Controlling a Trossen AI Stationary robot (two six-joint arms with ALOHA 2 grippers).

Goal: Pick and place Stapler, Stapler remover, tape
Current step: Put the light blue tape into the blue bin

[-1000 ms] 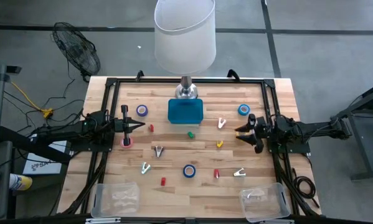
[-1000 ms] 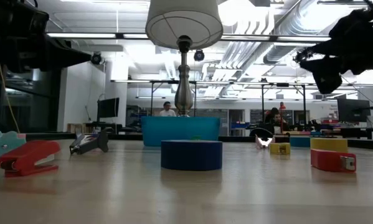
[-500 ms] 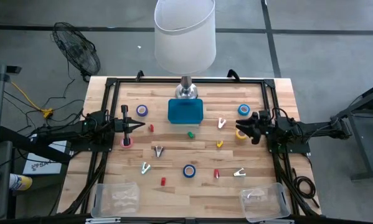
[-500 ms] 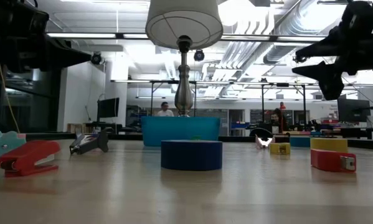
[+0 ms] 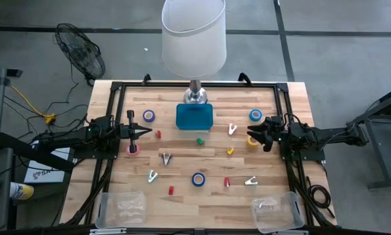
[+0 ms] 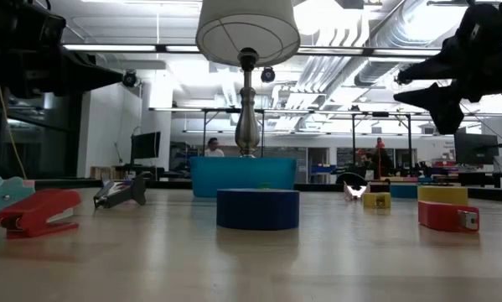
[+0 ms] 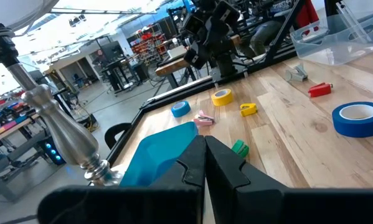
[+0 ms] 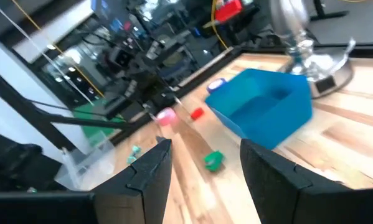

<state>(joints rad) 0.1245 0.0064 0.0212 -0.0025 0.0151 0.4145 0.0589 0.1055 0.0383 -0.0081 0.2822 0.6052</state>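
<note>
Ring-shaped tape rolls lie flat on the wooden table: purple-blue (image 5: 149,116), blue (image 5: 256,115), blue (image 5: 198,179), pink (image 5: 132,149) and yellow (image 5: 252,140). Small staplers in red (image 5: 158,134), green (image 5: 200,140) and yellow (image 5: 230,151) and several staple removers (image 5: 166,158) are scattered between them. My right gripper (image 5: 255,134) hovers part open well above the yellow tape, clear of the table in the low view (image 6: 435,84). My left gripper (image 5: 147,133) waits shut at the left side, beside the red stapler.
A blue bin (image 5: 194,116) and a lamp's base (image 5: 195,96) stand at the far middle; the lampshade (image 5: 194,36) hides part of the far edge. Clear containers sit at the near left (image 5: 122,207) and near right (image 5: 275,210). Bare wood lies mid-table.
My right gripper has turned about its wrist and shifted slightly toward the table's far edge, and is still moving. The yellow tape, hidden under it before, now shows at its fingertips. The left arm has kept still.
</note>
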